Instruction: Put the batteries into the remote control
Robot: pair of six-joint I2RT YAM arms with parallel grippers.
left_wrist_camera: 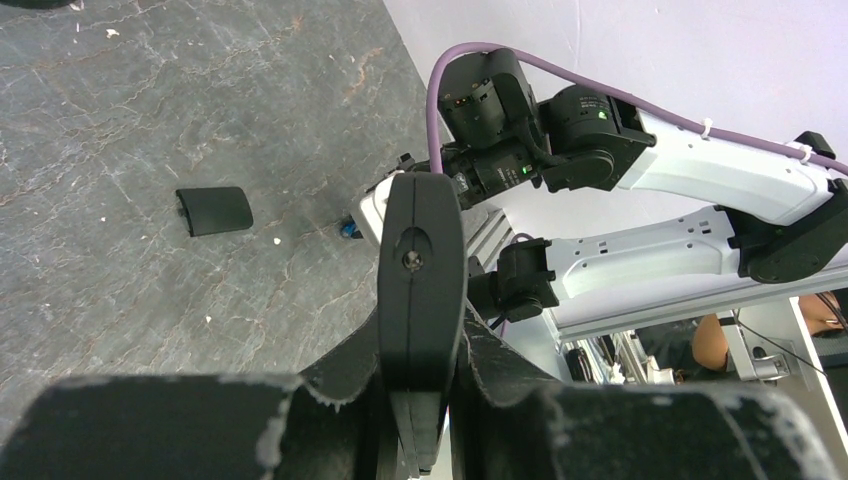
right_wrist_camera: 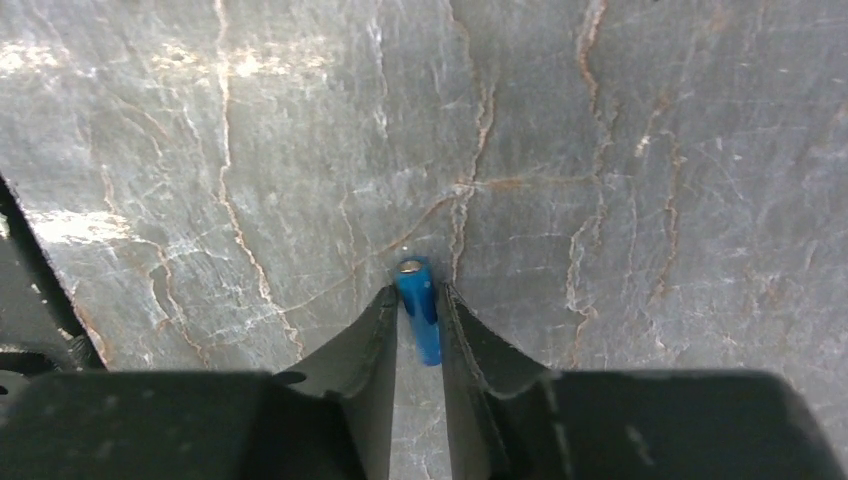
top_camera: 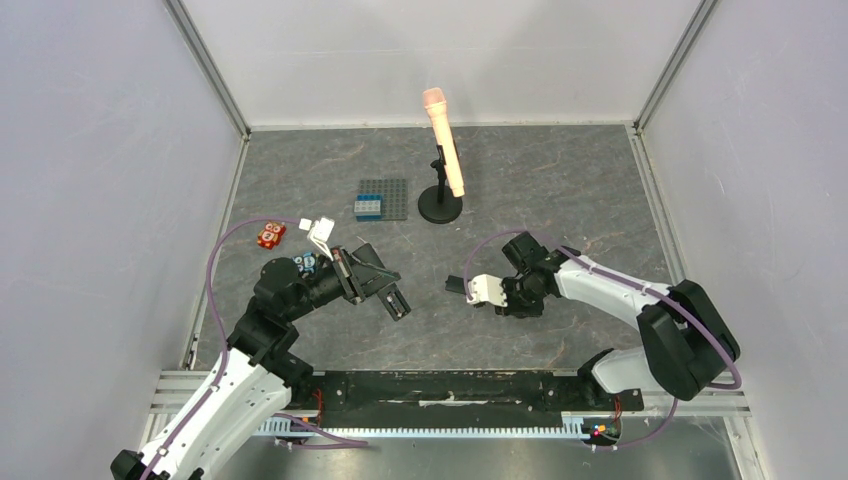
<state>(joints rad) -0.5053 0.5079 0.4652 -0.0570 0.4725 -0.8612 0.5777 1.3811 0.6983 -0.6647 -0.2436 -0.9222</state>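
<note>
Top external view has both arms meeting around the middle of the counter (top_camera: pixel 570 200), a bit closer to the near edge than the far one.

Starting on the left: your left pincer (left_wrist_camera: pixel 420 335) is clamped on the remote control (left_wrist_camera: pixel 420 230). It's holding the remote up off the counter with the free end toward the other arm. My guess is that's to present the battery bay to the incoming hand, though I can't actually see the bay from any view. The back cover (left_wrist_camera: pixel 214 211) is lying flat on the counter by itself, well apart from the remote, so the bay should be open already.

Moving right: your right pincer (right_wrist_camera: pixel 418 291) is closed on one battery (right_wrist_camera: pixel 421 325), a blue one. Its pale tip sticks out past the fingertips, which is handy because the leading end is free to go in first. It is still down on the counter, near the remote but not touching it.

I can't spot a second battery anywhere. Lining that tip up with the bay looks like the fiddly bit.
</note>
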